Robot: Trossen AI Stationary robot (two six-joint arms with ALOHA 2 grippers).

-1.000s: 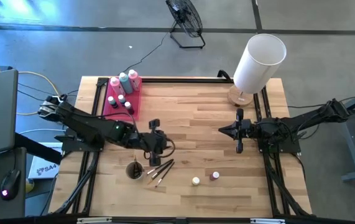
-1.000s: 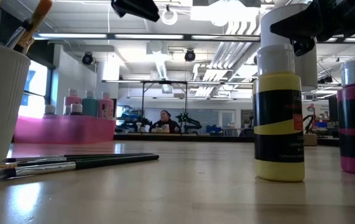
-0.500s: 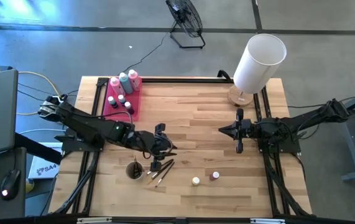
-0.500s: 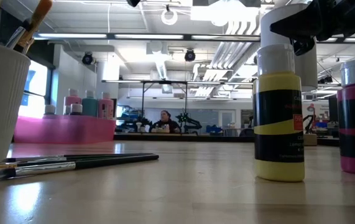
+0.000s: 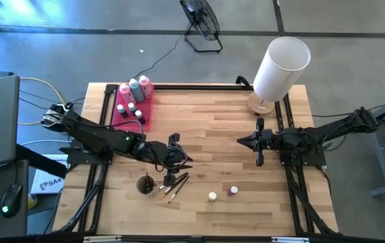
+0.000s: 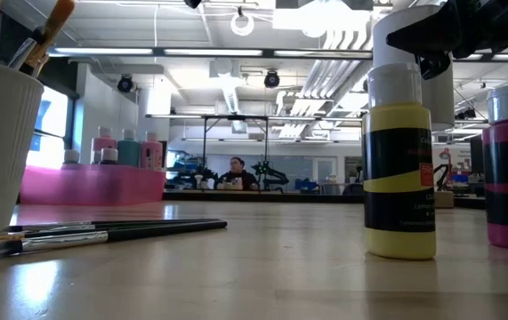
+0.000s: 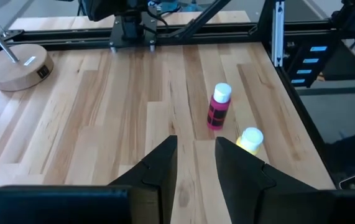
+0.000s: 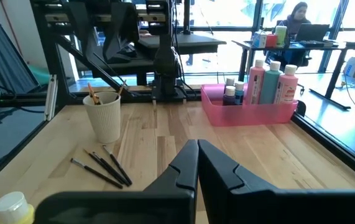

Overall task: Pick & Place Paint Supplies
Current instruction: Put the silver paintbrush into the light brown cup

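the left gripper [image 5: 173, 160] hovers over the light wooden tabletop [image 5: 219, 135], well above and pointing away from the thin dark-handled brushes [image 5: 176, 183] that lie loose beside the white ribbed cup [image 5: 145, 184]. its fingers [image 7: 165, 163] stand partly apart with nothing between them, and the arm holds still. the small yellow pot [image 5: 212, 196] and the small magenta pot [image 5: 233, 191] wait nearby; the pink and teal squeeze bottles [image 5: 135, 88] already stand in the pink rectangular tray [image 5: 121, 118]. the right gripper [image 5: 260, 142] waits mid-table, fingers clenched on nothing.
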